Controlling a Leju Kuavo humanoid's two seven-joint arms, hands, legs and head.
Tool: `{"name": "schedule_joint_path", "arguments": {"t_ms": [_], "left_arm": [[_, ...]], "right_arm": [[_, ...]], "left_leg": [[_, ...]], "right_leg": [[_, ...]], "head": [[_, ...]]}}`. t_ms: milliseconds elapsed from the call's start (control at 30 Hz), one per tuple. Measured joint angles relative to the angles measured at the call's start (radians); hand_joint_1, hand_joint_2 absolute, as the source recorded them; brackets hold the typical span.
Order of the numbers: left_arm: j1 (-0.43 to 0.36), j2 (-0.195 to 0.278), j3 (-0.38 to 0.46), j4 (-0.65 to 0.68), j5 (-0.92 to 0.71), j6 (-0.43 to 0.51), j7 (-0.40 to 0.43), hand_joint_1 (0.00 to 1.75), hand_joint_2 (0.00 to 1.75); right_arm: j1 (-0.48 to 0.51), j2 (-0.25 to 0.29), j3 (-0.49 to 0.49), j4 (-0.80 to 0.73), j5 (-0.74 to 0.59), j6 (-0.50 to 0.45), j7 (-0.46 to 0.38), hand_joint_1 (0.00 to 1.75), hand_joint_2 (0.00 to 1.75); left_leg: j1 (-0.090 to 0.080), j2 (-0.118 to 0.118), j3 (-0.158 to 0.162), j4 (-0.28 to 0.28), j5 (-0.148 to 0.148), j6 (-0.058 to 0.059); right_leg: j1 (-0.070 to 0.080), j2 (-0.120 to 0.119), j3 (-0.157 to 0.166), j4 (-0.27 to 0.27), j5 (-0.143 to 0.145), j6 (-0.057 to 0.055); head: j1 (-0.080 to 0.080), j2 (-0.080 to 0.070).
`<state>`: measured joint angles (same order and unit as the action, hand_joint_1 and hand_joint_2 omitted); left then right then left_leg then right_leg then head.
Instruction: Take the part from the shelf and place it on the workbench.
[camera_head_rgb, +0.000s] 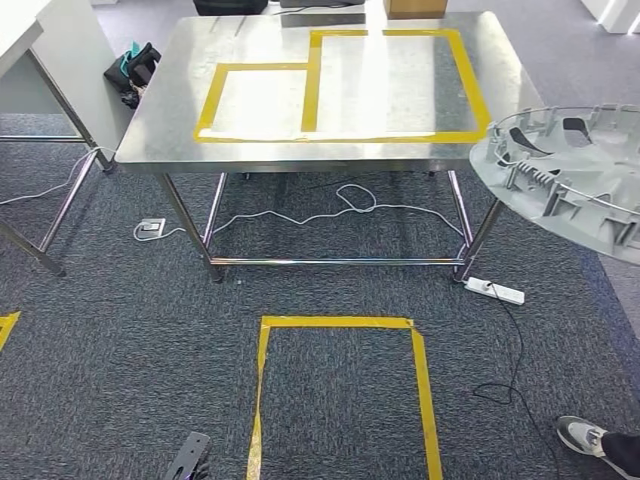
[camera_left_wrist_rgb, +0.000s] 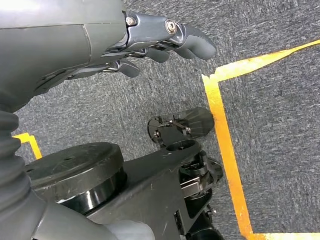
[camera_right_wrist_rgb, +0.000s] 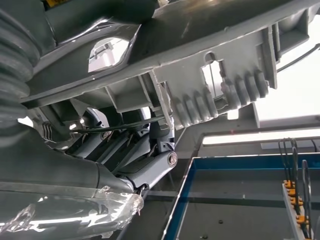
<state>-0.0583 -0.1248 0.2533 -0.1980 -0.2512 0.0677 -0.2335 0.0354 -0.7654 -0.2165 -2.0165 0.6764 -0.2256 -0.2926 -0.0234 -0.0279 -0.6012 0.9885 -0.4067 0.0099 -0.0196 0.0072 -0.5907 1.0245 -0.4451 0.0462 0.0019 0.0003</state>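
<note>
While gripped, part (camera_right_wrist_rgb: 211, 65) above right hand (camera_right_wrist_rgb: 132, 160)

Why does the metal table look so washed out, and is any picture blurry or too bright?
Head view: ceiling light glares off the table. Right wrist view: blown-out white behind the grey part. Left wrist view: evenly lit, sharp.

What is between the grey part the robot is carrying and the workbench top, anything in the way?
Nothing visible. The grey part, held by the right hand, sits at the workbench's right end, and the taped steel top there looks bare.
</note>
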Motion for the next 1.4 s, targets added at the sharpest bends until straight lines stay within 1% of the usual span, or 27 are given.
{"name": "schedule_joint_path", "arguments": {"t_ms": [100,200,267,300,400,433,467,500,567,600,633,700,767,800,867,900,933,967,1000,1067,1100,1133,1167,1233,1300,1333,1400], "left_arm": [[0.000,0.000,0.000,0.000,-0.001,-0.001,0.000,0.00,1.75],[-0.002,0.000,0.000,0.000,-0.004,-0.005,0.000,0.00,1.75],[-0.003,-0.002,0.000,0.000,-0.008,-0.011,0.000,0.00,1.75],[-0.005,-0.003,0.000,0.000,-0.011,-0.014,0.000,0.00,1.75],[-0.006,-0.007,0.000,0.000,-0.017,-0.020,0.000,0.00,1.75],[-0.006,-0.009,0.000,0.000,-0.017,-0.020,0.000,0.00,1.75],[-0.005,-0.011,0.000,0.000,-0.018,-0.020,0.000,0.00,1.75],[-0.005,-0.012,0.000,0.000,-0.019,-0.020,0.000,0.00,1.75],[-0.006,-0.010,0.000,0.000,-0.020,-0.019,0.000,0.00,1.75],[-0.006,-0.009,0.000,0.000,-0.020,-0.018,0.000,0.00,1.75],[-0.006,-0.008,0.000,0.000,-0.021,-0.018,0.000,0.00,1.75],[-0.005,-0.008,0.000,0.000,-0.021,-0.017,0.000,0.00,1.75],[-0.005,-0.008,0.000,0.000,-0.022,-0.017,0.000,0.00,1.75],[-0.007,-0.008,0.000,0.000,-0.022,-0.017,0.000,0.00,1.75],[-0.009,-0.010,0.000,0.000,-0.022,-0.017,0.000,0.00,1.75],[-0.009,-0.010,0.000,0.000,-0.022,-0.017,0.000,0.00,1.75],[-0.009,-0.011,0.000,0.000,-0.022,-0.017,0.000,0.00,1.75],[-0.008,-0.011,0.000,0.000,-0.022,-0.017,0.000,0.00,1.75],[-0.007,-0.011,0.000,0.000,-0.022,-0.017,0.000,0.00,1.75],[-0.008,-0.010,0.000,0.000,-0.022,-0.017,0.000,0.00,1.75],[-0.008,-0.009,0.000,0.000,-0.023,-0.017,0.000,0.00,1.75],[-0.009,-0.008,0.000,0.000,-0.023,-0.017,0.001,0.00,1.75],[-0.009,-0.007,0.000,0.000,-0.024,-0.018,0.001,0.00,1.75],[-0.009,-0.009,0.000,0.000,-0.025,-0.019,0.002,0.00,1.75],[-0.009,-0.009,0.000,0.000,-0.025,-0.021,0.003,0.00,1.75],[-0.009,-0.008,0.000,0.000,-0.026,-0.021,0.003,0.00,1.75],[-0.008,-0.008,0.000,0.000,-0.028,-0.023,0.003,0.00,1.75]], "right_arm": [[-0.001,-0.001,-0.002,0.000,0.000,0.000,0.000,1.75,1.75],[-0.001,-0.004,-0.002,0.000,0.000,0.000,0.000,1.75,1.75],[0.001,-0.013,-0.004,-0.001,0.001,0.000,0.000,1.75,1.75],[0.002,-0.017,-0.005,-0.001,0.001,-0.001,0.000,1.75,1.75],[0.009,-0.020,-0.010,-0.002,0.002,-0.006,-0.001,1.75,1.75],[0.012,-0.020,-0.012,-0.002,0.002,-0.008,-0.002,1.75,1.75],[0.016,-0.020,-0.013,-0.002,0.002,-0.008,-0.002,1.75,1.75],[0.019,-0.020,-0.014,-0.002,0.002,-0.008,-0.002,1.75,1.75],[0.025,-0.020,-0.015,-0.001,0.003,-0.008,-0.002,1.75,1.75],[0.027,-0.021,-0.016,-0.001,0.003,-0.009,-0.002,1.75,1.75],[0.031,-0.021,-0.017,-0.001,0.003,-0.009,-0.002,1.75,1.75],[0.036,-0.023,-0.018,-0.001,0.005,-0.010,0.000,1.75,1.75],[0.039,-0.024,-0.020,-0.001,0.008,-0.011,0.001,1.75,1.75],[0.040,-0.025,-0.021,-0.001,0.008,-0.011,0.001,1.75,1.75],[0.042,-0.027,-0.024,-0.002,0.008,-0.011,0.000,1.75,1.75],[0.042,-0.028,-0.025,-0.002,0.008,-0.011,0.000,1.75,1.75],[0.042,-0.028,-0.027,-0.002,0.009,-0.011,0.000,1.75,1.75],[0.042,-0.028,-0.027,-0.002,0.009,-0.011,0.000,1.75,1.75],[0.042,-0.028,-0.028,-0.002,0.009,-0.011,0.000,1.75,1.75],[0.042,-0.028,-0.028,-0.002,0.009,-0.011,0.000,1.75,1.75],[0.041,-0.028,-0.028,-0.002,0.009,-0.011,0.000,1.75,1.75],[0.040,-0.028,-0.027,-0.002,0.009,-0.011,0.000,1.75,1.75],[0.040,-0.028,-0.027,-0.002,0.010,-0.012,0.000,1.75,1.75],[0.045,-0.028,-0.027,-0.002,0.012,-0.012,0.000,1.75,1.75],[0.052,-0.029,-0.028,-0.003,0.013,-0.013,-0.001,1.75,1.75],[0.055,-0.029,-0.028,-0.003,0.014,-0.014,-0.001,1.75,1.75],[0.062,-0.028,-0.028,-0.003,0.017,-0.016,-0.001,1.75,1.75]], "left_leg": [[-0.001,0.000,-0.001,0.002,-0.002,0.003],[-0.006,0.000,0.001,-0.004,-0.004,0.023],[0.000,0.003,0.019,-0.036,0.010,0.032],[0.005,0.004,0.030,-0.052,0.017,0.033],[0.015,0.006,0.039,-0.062,0.019,0.030],[0.018,0.006,0.039,-0.059,0.015,0.026],[0.022,0.005,0.040,-0.055,0.011,0.021],[0.029,0.005,0.040,-0.047,0.004,0.014],[0.037,0.002,0.037,-0.021,-0.016,-0.007],[0.037,0.000,0.034,-0.006,-0.025,-0.016],[0.034,-0.001,0.030,0.004,-0.032,-0.022],[0.031,-0.003,0.025,0.012,-0.037,-0.027],[0.032,0.003,0.019,0.025,-0.047,-0.033],[0.032,0.008,0.004,0.055,-0.063,-0.036],[0.032,0.016,-0.064,0.178,-0.113,-0.038],[0.031,0.017,-0.106,0.246,-0.135,-0.036],[0.030,0.017,-0.138,0.294,-0.142,-0.031],[0.028,0.017,-0.155,0.309,-0.129,-0.024],[0.023,0.017,-0.154,0.287,-0.097,-0.013],[0.007,0.017,-0.113,0.171,-0.014,0.018],[-0.001,0.019,-0.088,0.113,0.011,0.033],[-0.007,0.019,-0.068,0.070,0.019,0.042],[-0.012,0.020,-0.057,0.043,0.014,0.046],[-0.011,0.018,-0.039,0.017,0.002,0.042],[-0.007,0.015,-0.017,0.003,-0.003,0.045],[-0.005,0.014,-0.007,-0.001,-0.006,0.047],[-0.005,0.013,0.005,-0.002,-0.016,0.051]], "right_leg": [[-0.002,0.000,0.000,-0.002,0.001,0.003],[-0.005,0.000,0.004,-0.013,0.005,0.015],[-0.002,0.000,0.000,-0.007,-0.003,0.019],[0.000,0.000,-0.012,0.019,-0.019,0.022],[-0.006,0.000,-0.101,0.192,-0.097,0.035],[-0.010,-0.001,-0.122,0.228,-0.103,0.041],[-0.013,-0.001,-0.124,0.225,-0.089,0.048],[-0.018,-0.001,-0.106,0.184,-0.058,0.056],[-0.029,0.003,-0.044,0.063,-0.004,0.079],[-0.033,0.008,-0.021,0.024,0.006,0.079],[-0.035,0.013,-0.012,0.011,0.003,0.073],[-0.037,0.018,-0.015,0.023,-0.008,0.046],[-0.036,0.018,-0.017,0.030,-0.013,0.031],[-0.036,0.018,-0.016,0.031,-0.016,0.025],[-0.032,0.016,-0.012,0.030,-0.022,0.015],[-0.029,0.016,-0.009,0.030,-0.026,0.011],[-0.025,0.015,-0.006,0.030,-0.030,0.008],[-0.021,0.015,0.000,0.030,-0.035,0.005],[-0.016,0.015,0.007,0.030,-0.040,0.003],[-0.009,0.013,0.025,0.028,-0.052,0.001],[-0.006,0.013,0.031,0.026,-0.058,0.003],[-0.007,0.014,0.035,0.022,-0.063,0.006],[-0.008,0.014,0.039,0.020,-0.063,0.013],[-0.009,0.012,0.050,0.010,-0.060,0.029],[-0.008,0.006,0.046,0.031,-0.073,0.037],[-0.008,0.004,0.025,0.069,-0.089,0.038],[-0.006,0.002,-0.054,0.193,-0.132,0.038]], "head": [[0.000,0.000],[-0.002,0.000],[0.000,0.000],[0.002,0.000],[0.008,0.000],[0.008,0.000],[0.008,0.000],[0.008,0.000],[0.012,0.000],[0.014,0.000],[0.014,0.000],[0.007,0.000],[0.001,0.000],[0.000,0.000],[-0.002,0.000],[-0.003,0.000],[-0.003,0.000],[-0.003,0.000],[-0.003,0.000],[-0.002,0.000],[0.000,0.000],[0.000,0.000],[0.000,0.000],[-0.002,0.000],[0.001,0.000],[0.003,0.000],[0.005,0.000]]}}
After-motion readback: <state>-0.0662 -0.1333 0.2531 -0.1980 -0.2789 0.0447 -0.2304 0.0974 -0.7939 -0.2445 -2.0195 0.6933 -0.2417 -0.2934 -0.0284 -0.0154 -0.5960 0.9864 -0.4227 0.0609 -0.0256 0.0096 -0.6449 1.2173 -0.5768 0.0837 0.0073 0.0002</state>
